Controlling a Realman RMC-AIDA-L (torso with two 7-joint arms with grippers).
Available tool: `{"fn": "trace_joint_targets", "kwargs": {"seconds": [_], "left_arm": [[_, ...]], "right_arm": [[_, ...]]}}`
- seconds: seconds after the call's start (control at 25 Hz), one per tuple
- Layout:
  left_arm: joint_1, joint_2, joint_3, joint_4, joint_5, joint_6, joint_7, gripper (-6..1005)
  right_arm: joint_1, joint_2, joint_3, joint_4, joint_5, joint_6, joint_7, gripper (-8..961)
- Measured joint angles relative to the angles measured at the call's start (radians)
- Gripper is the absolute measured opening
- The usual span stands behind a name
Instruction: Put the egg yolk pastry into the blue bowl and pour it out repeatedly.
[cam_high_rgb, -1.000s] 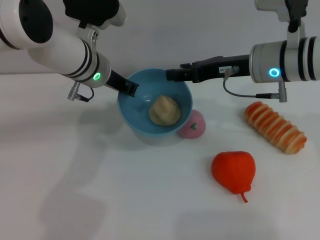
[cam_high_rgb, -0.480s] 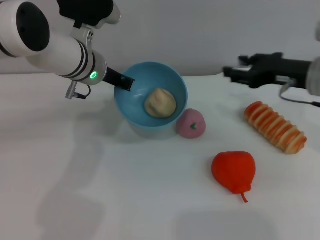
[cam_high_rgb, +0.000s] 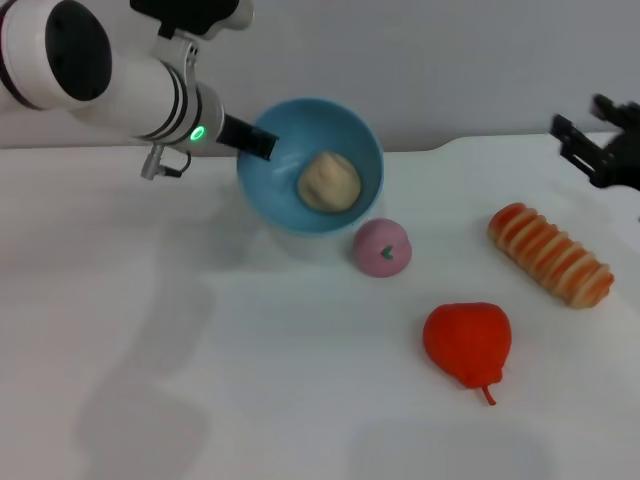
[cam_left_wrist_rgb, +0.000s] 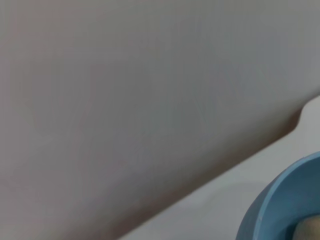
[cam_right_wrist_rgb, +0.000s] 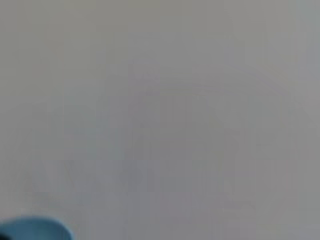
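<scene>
Right gripper (cam_high_rgb: 600, 140) pulled back to far right, fingers apart. Left gripper (cam_high_rgb: 262, 146) clamped on blue bowl (cam_high_rgb: 275, 185) rim, lifted and tilted; pale beige egg yolk pastry (cam_high_rgb: 329, 182) sits inside.

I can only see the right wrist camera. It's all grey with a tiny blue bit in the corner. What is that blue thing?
Observer: That's the blue bowl. The left gripper holds it by the rim, lifted and tilted toward the front.
Operator: Is there anything inside it?
Observer: Yes, the egg yolk pastry sits inside, against the lower wall. It hasn't spilled out.
Operator: Where's my arm then?
Observer: The right gripper is far off at the right edge of the table, empty and open.
Operator: What else is on the table?
Observer: A pink ball right below the bowl, a red pear nearer the front, and a striped bread roll on the right.
</scene>
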Motion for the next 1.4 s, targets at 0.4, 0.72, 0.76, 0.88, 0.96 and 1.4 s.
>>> {"fn": "trace_joint_targets", "kwargs": {"seconds": [0.4,0.72,0.76,0.88,0.96,1.4], "left_arm": [[0.004,0.0,0.19,-0.156,0.008,0.136,0.013,0],[-0.003,-0.003,0.254,-0.269,0.014,0.268,0.059,-1],[-0.005,-0.004,0.266,-0.275,0.014,0.29,0.062,-1],[-0.012,-0.004,0.299,-0.279,0.014,0.346,0.063,0],[-0.013,-0.004,0.325,-0.285,0.017,0.387,0.063,0],[0.006,-0.007,0.426,-0.307,0.044,0.565,0.079,0]], "right_arm": [[-0.021,-0.001,0.033,0.329,0.269,-0.142,-0.438,521],[-0.04,-0.001,0.094,0.481,0.307,-0.178,-0.492,521],[-0.044,-0.001,0.095,0.495,0.307,-0.187,-0.502,521],[-0.056,0.0,0.103,0.53,0.312,-0.213,-0.517,521],[-0.059,0.0,0.121,0.549,0.322,-0.221,-0.52,521],[-0.056,-0.001,0.166,0.579,0.347,-0.232,-0.522,522]]}}
